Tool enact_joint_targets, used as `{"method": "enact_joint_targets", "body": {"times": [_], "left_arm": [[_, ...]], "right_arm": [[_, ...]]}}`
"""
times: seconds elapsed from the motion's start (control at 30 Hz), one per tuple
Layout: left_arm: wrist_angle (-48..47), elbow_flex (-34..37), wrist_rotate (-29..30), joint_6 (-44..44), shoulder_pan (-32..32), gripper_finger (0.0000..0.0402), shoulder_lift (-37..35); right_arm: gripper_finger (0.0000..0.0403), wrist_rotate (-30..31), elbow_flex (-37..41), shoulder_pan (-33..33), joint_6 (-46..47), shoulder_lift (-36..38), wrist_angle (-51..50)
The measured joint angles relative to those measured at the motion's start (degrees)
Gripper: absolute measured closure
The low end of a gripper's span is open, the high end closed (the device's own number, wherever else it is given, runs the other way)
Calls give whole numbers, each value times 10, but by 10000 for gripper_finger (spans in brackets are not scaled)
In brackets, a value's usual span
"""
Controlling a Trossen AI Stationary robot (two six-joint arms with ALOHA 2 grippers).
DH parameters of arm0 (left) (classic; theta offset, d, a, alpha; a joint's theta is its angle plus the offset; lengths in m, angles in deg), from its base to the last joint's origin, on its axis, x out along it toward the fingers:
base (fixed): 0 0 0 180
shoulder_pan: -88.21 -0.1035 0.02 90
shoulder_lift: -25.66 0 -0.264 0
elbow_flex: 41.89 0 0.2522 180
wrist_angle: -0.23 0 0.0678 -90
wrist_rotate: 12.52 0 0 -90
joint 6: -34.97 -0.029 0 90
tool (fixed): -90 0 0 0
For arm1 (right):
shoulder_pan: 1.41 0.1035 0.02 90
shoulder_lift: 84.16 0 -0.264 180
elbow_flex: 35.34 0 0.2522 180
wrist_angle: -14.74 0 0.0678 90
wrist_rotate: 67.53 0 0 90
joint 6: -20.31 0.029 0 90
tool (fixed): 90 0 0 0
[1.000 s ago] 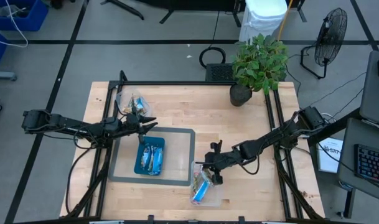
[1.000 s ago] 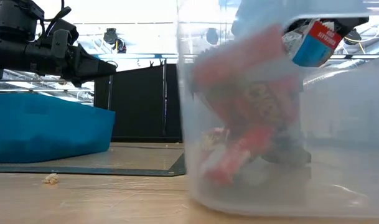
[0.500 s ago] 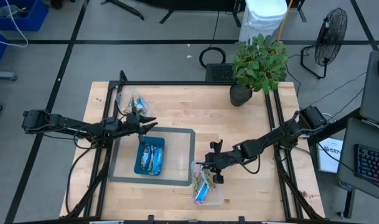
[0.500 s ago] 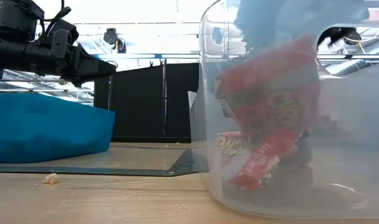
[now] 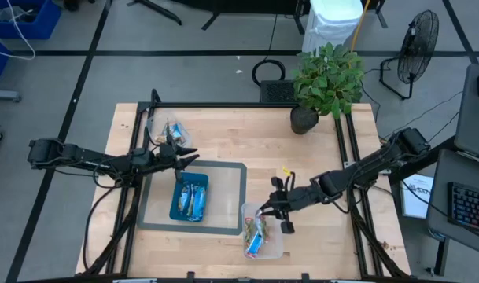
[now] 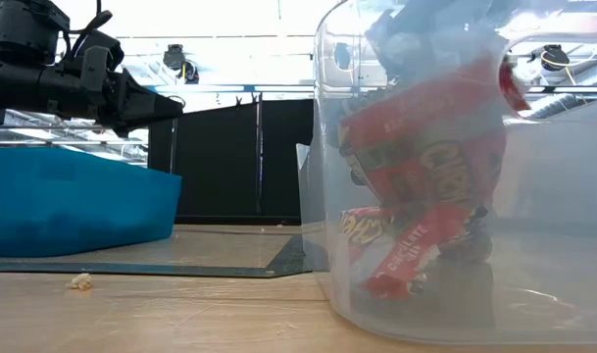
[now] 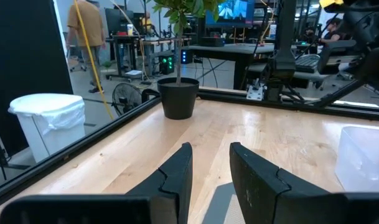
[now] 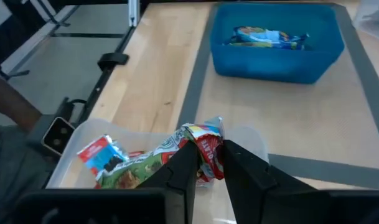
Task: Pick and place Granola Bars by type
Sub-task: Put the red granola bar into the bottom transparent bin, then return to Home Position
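The right gripper (image 5: 269, 214) hangs over the far rim of a clear plastic tub (image 5: 275, 248) that stands near the front edge of the surface (image 5: 302, 165), right of its middle. In the right wrist view its fingers (image 8: 184, 167) are closed almost together, pinching the end of a red-green granola bar (image 8: 203, 144) whose body trails down into the tub (image 8: 251, 142). Inside lie more wrapped bars, among them a blue-and-red one (image 8: 102, 155); the low view shows red wrappers (image 6: 425, 196) piled against the tub's clear wall. The left gripper (image 5: 189, 156) hovers over the far edge of the teal tray (image 5: 177, 211), which sits on a grey mat (image 5: 227, 196) left of the surface's middle and holds several blue granola bars (image 5: 193, 198). Its fingers (image 7: 180, 171) stand slightly parted with nothing between them. A second clear tub (image 5: 156, 126) with a few bars sits near the far left corner, and a potted plant (image 5: 326, 79) stands at the far edge towards the right.
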Motion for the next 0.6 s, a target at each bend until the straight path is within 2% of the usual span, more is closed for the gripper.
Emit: {"method": "enact_joint_targets", "body": {"times": [0.2,0.6], "left_arm": [[0,0,0,0,0,289,0],[0,0,0,0,0,289,0]], "right_arm": [[320,-29,0,10,-3,-2,-24],[206,-31,0,14,3,15,-44]]}}
